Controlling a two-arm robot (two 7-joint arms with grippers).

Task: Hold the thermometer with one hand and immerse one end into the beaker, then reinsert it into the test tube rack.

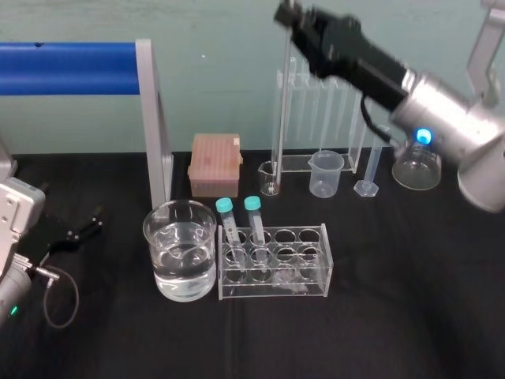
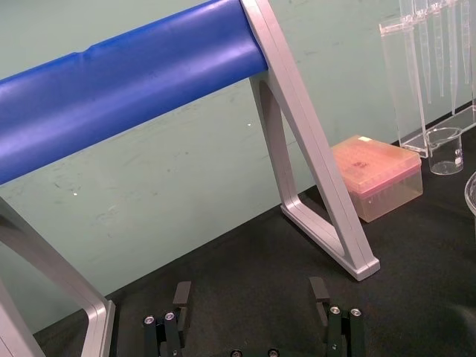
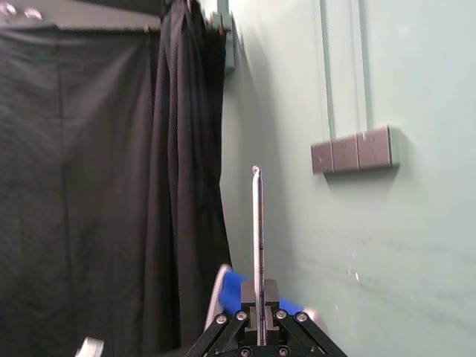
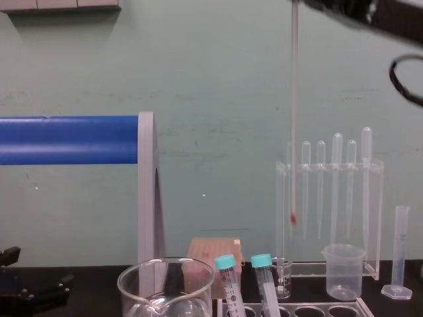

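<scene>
1. Right hand [image 1: 288, 16] clamps the thermometer [image 1: 281, 103] upright, high above the table [image 1: 394, 316], behind the test tube rack [image 1: 274, 260].
2. I judge immersion in the beaker [image 1: 180, 249] done and reinsertion pending.
3. Left gripper [image 1: 79, 230] lies parked on the table, fingers spread.

Reaches in from the right with the silver right arm [image 1: 442, 118], blue ring [image 1: 424, 136] glowing near the wrist, forearm slanting up and over toward the left. Carries the black right gripper [image 1: 288, 14] high above the far side of the table. Pinches the thermometer [image 1: 278, 103] near its upper end between fingers drawn close together [image 3: 260, 321], the rod hanging straight down. Rests the left arm [image 1: 16, 217] low at the left edge, parked just above the table top. Points the left gripper [image 1: 88, 223] in toward the middle, with its two fingers [image 2: 182, 294] spread well apart.
</scene>
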